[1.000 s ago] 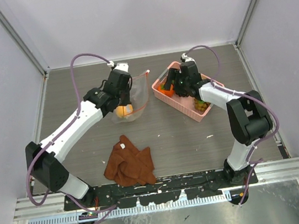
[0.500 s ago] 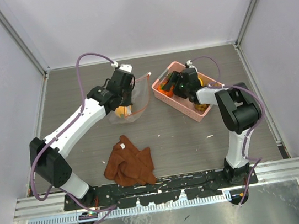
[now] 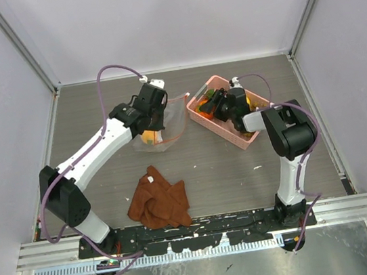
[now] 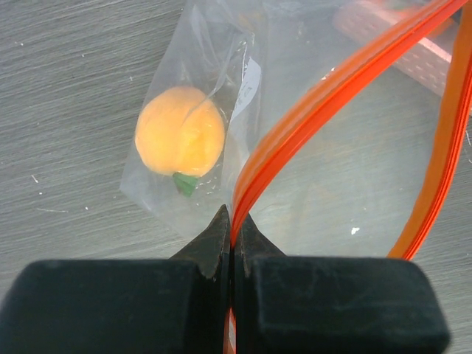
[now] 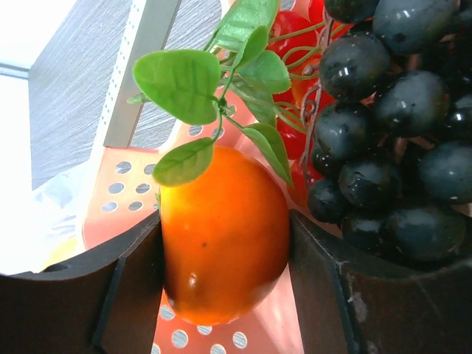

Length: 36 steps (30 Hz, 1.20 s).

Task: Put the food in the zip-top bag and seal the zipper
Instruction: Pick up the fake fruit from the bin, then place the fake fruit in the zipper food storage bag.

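Note:
My left gripper [image 3: 157, 112] is shut on the orange-red zipper [image 4: 324, 96] of the clear zip-top bag [image 4: 324, 177], pinching one lip right at its fingertips [image 4: 221, 232]; the other lip curves away on the right, so the mouth is open. One yellow-orange round fruit [image 4: 179, 140] lies inside the bag, also in the top view [image 3: 149, 137]. My right gripper [image 5: 225, 284] is down in the pink basket [image 5: 118, 192], its fingers [image 5: 129, 295] pressed on both sides of the orange fruit with green leaves [image 5: 225, 236]. Dark purple grapes [image 5: 391, 169] lie just beside it.
The pink lattice basket [image 3: 233, 139] stands right of the bag, with brownish-green grapes [image 3: 245, 129] at its near end. A rust-brown cloth [image 3: 158, 201] lies crumpled at the front centre. Grey walls close in the table on three sides.
My right gripper has moved down into the basket's far-left end, around the orange fruit. My left gripper has barely moved, with the bag's edge still pinched.

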Available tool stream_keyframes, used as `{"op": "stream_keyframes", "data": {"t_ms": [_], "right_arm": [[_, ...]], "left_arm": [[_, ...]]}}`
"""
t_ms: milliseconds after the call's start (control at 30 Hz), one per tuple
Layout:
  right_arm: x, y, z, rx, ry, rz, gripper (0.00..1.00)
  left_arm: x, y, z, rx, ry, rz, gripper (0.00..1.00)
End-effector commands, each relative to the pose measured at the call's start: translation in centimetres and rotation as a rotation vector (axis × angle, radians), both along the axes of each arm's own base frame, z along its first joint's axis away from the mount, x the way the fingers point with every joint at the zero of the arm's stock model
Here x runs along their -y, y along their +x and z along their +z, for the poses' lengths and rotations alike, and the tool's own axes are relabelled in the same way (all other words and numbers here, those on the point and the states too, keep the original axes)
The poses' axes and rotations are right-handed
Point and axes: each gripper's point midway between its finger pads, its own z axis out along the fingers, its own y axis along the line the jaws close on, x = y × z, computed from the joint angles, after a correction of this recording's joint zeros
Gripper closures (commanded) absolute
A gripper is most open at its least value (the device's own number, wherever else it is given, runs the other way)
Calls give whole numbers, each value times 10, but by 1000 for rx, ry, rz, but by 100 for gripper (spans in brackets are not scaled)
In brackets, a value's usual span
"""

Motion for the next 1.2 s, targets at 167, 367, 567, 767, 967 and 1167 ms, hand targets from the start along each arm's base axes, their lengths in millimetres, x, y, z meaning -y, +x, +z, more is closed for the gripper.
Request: {"op": "stream_keyframes", "data": {"t_ms": [167, 367, 567, 767, 967, 1167], "right_arm": [[15, -12, 66, 142, -56, 22, 50], [22, -30, 103, 191, -97, 29, 54], [29, -51, 146, 254, -114, 32, 54], [22, -79, 192, 336, -115, 63, 54], [-12, -113, 238, 429, -125, 147, 54], [-57, -136, 258, 483, -113, 211, 54]], "left_arm": [[7, 7, 25, 41, -50, 4, 100], [9, 7, 29, 43, -68, 5, 100], [17, 5, 32, 24, -109, -4, 100], [24, 5, 29, 4, -146, 3, 100], [26, 5, 25, -16, -150, 15, 100], [30, 4, 29, -24, -179, 17, 100]]}}
